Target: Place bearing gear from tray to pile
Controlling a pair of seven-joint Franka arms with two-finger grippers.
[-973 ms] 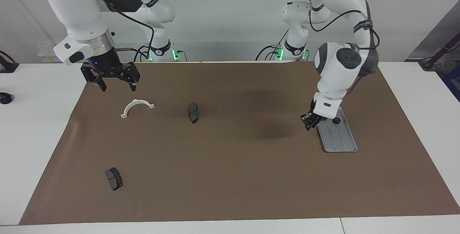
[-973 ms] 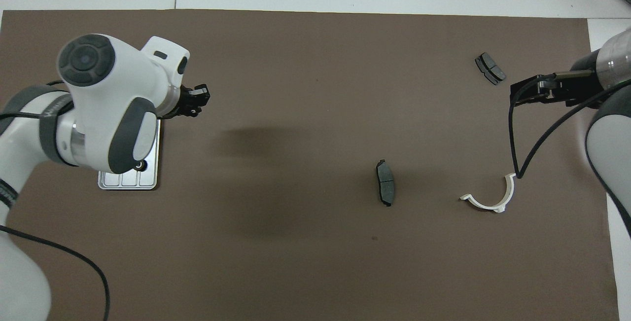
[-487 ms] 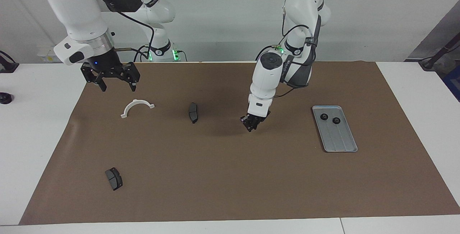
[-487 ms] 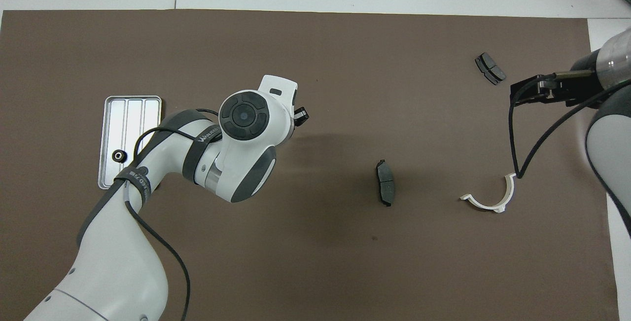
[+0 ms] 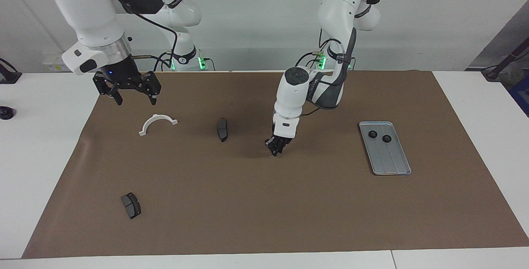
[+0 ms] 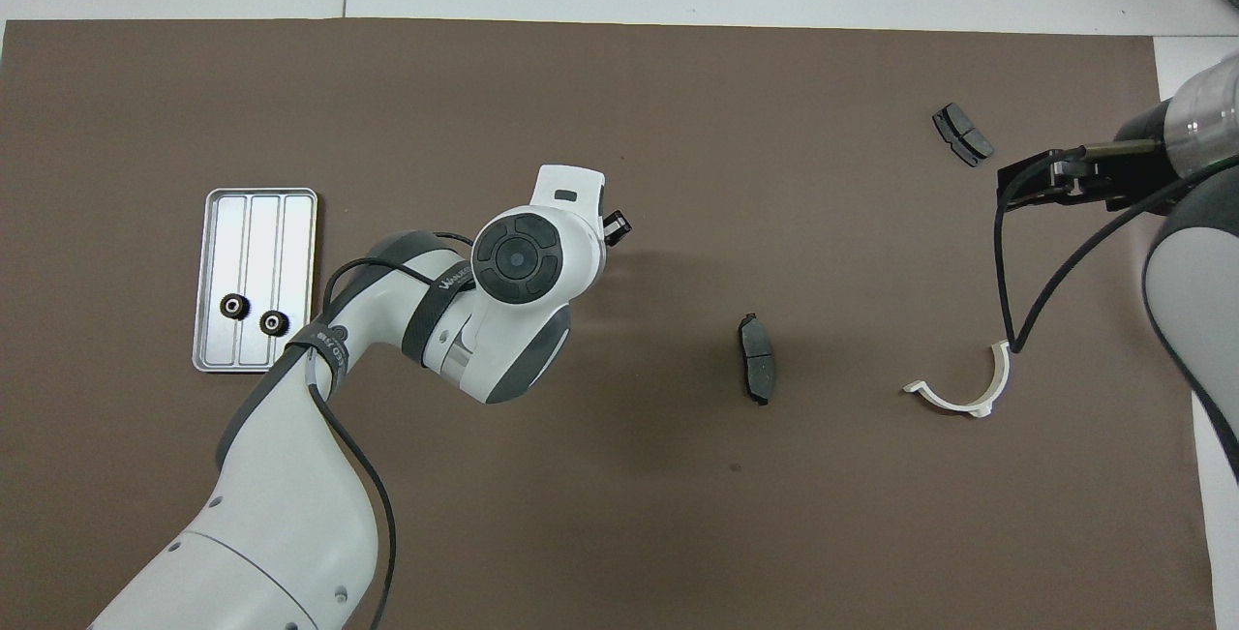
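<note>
White table [image 5: 475,95]; brown mat [image 5: 264,203]; pale grey wall [image 5: 256,17].

tray [image 6: 254,214] toward my left arm's end, two gears [image 6: 233,306] in it side by side | my left gripper [image 6: 615,225] over bare mat [image 6: 619,107] | pad [image 6: 757,370] mid-mat | half-ring [image 6: 958,396] and second pad [image 6: 962,135] toward my right arm's end | right gripper [image 6: 1036,183] over the mat there

Robot lab; two table-mounted arms [image 5: 297,95]
</note>
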